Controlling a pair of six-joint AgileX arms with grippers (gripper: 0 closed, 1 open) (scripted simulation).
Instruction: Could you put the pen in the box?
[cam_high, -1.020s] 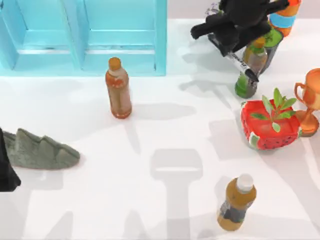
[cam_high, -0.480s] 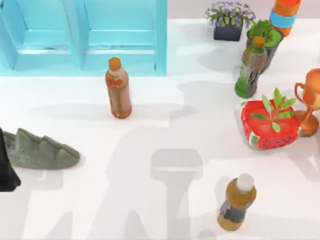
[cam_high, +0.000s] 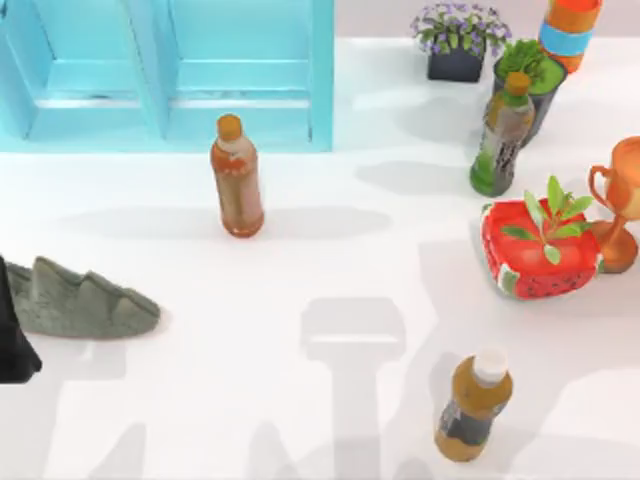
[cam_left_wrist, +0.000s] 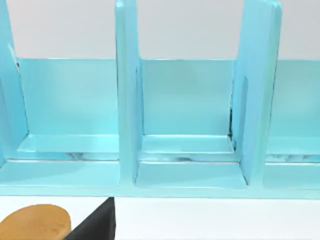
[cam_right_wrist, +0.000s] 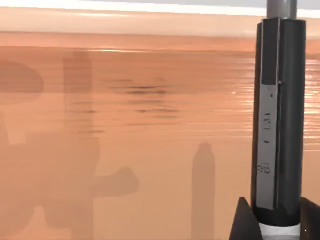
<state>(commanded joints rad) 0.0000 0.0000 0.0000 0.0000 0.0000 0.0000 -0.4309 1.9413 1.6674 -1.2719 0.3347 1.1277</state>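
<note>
One pen (cam_right_wrist: 277, 125), pinched upright between my right gripper's (cam_right_wrist: 275, 220) dark fingers (cam_right_wrist: 242, 222), its lower end cut off; orange surface beyond. Left gripper (cam_left_wrist: 97, 225): a dark sliver, finger state unreadable, parked at table's (cam_high: 330, 260) left edge before the blue box (cam_left_wrist: 187, 150).

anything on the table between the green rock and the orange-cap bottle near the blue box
Nothing; in the top view the white table is bare between the green rock and the orange-cap bottle.
</note>
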